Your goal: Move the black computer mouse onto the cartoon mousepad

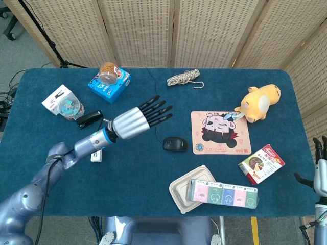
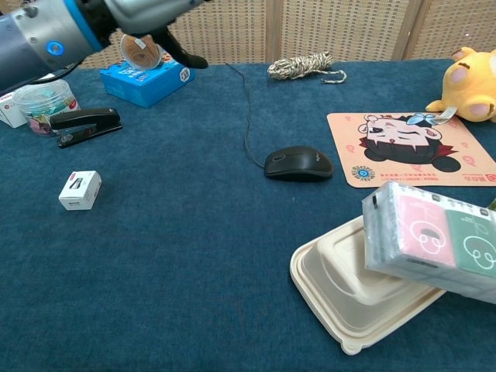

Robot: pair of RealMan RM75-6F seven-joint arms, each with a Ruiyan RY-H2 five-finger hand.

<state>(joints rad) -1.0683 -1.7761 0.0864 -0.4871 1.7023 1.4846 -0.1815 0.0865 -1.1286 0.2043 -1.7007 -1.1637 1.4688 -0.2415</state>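
The black computer mouse (image 1: 175, 144) (image 2: 298, 163) lies on the blue table cloth just left of the cartoon mousepad (image 1: 221, 132) (image 2: 416, 148), not on it. Its thin cord runs away toward the back of the table. My left hand (image 1: 139, 119) is raised above the table to the left of the mouse, fingers spread, holding nothing. In the chest view only the left forearm and a bit of the left hand (image 2: 167, 43) show at the top left. My right hand (image 1: 320, 158) shows at the right edge, off the table, fingers up, with nothing in it.
A takeout box (image 1: 191, 188) with a tissue pack (image 1: 223, 194) on it sits at the front. A yellow plush (image 1: 259, 103), snack packet (image 1: 261, 163), rope (image 1: 185, 78), blue box with jar (image 1: 109, 81), stapler (image 1: 90, 119) and small white box (image 2: 80, 190) surround the area.
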